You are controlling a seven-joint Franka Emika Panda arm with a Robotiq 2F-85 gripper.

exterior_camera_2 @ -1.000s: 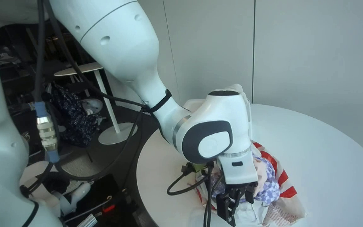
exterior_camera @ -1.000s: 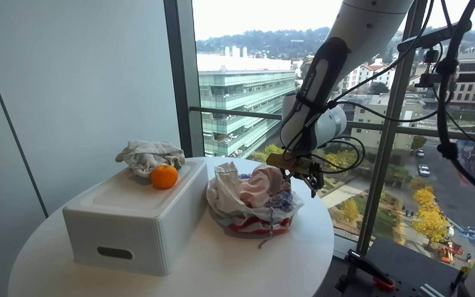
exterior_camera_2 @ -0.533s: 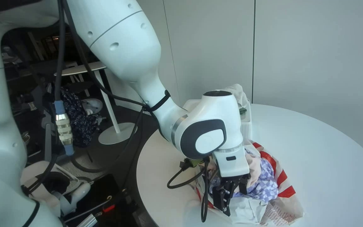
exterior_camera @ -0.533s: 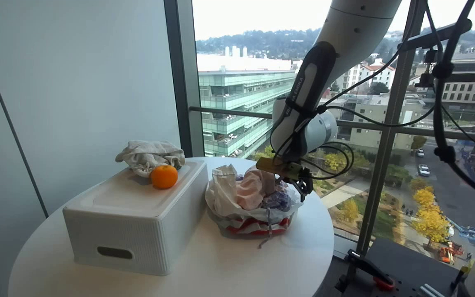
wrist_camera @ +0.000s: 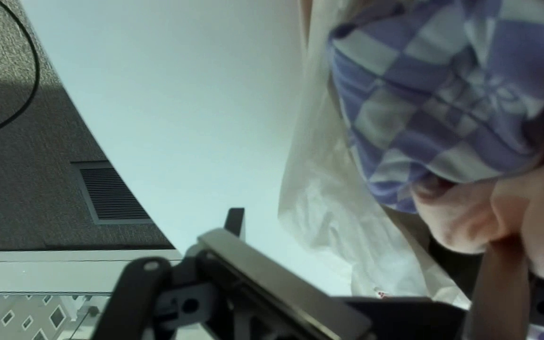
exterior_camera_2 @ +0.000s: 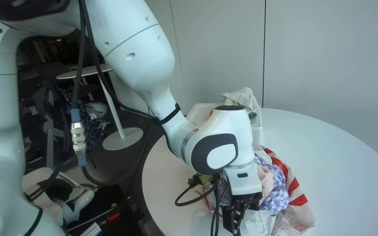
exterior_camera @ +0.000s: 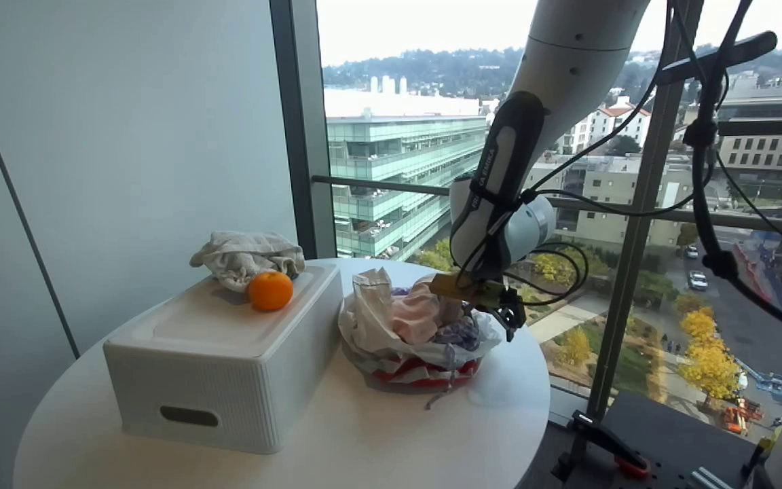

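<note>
In an exterior view, the gripper (exterior_camera: pixel 494 322), its 2 fingers wide apart, holding nothing, hangs at the right side of the red-striped bag (exterior_camera: pixel 398 354). Pink cloth (wrist_camera: pixel 470 212) and checkered cloth (wrist_camera: pixel 423 118) lie inside.

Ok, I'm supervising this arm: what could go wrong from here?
The open gripper, close to the crumpled bag, might catch it along with the checked cloth. The cable looping beside the gripper could snag on the bag. The orange, near the edge of the box, might roll off if bumped.
</note>
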